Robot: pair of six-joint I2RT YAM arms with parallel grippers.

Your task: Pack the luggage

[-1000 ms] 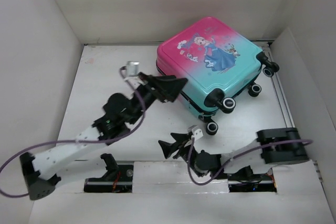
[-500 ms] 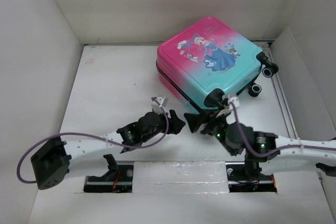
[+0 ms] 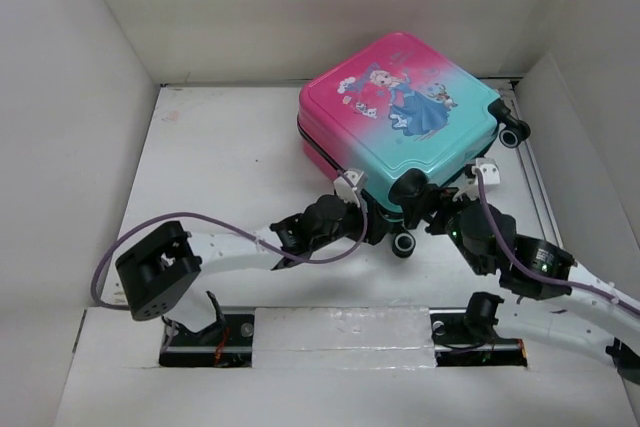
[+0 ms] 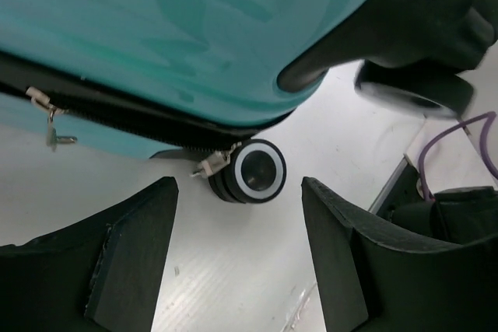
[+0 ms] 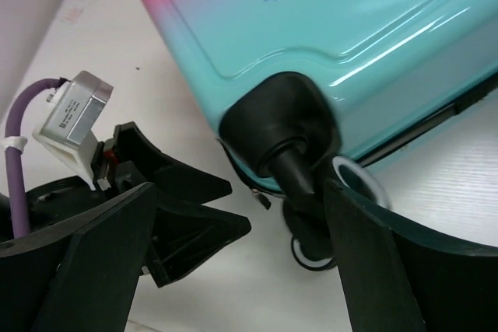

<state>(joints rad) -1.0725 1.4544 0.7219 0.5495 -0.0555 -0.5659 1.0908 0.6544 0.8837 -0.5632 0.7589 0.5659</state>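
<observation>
The luggage [image 3: 400, 107] lies flat and zipped shut at the back right, princess picture up, pink at the far end and teal at the near end. My left gripper [image 3: 378, 229] is open at its near corner, just left of a black wheel [image 3: 404, 243]. In the left wrist view the gripper [image 4: 237, 258] is open and empty, with that wheel [image 4: 258, 170] and a zipper pull [image 4: 212, 165] just ahead under the teal shell [image 4: 156, 29]. My right gripper [image 3: 432, 209] is open by the same corner. In the right wrist view the gripper [image 5: 233, 270] faces the black wheel mount [image 5: 284, 126].
White walls close in the table on the left, back and right. A metal rail [image 3: 540, 197] runs along the right side. Two more wheels [image 3: 515, 134] stick out at the suitcase's right corner. The left gripper's fingers [image 5: 175, 215] sit close to my right gripper.
Both grippers have moved in to the suitcase's near wheel corner, the left one rightwards and downwards, the right one up and to the right. The suitcase has not moved.
</observation>
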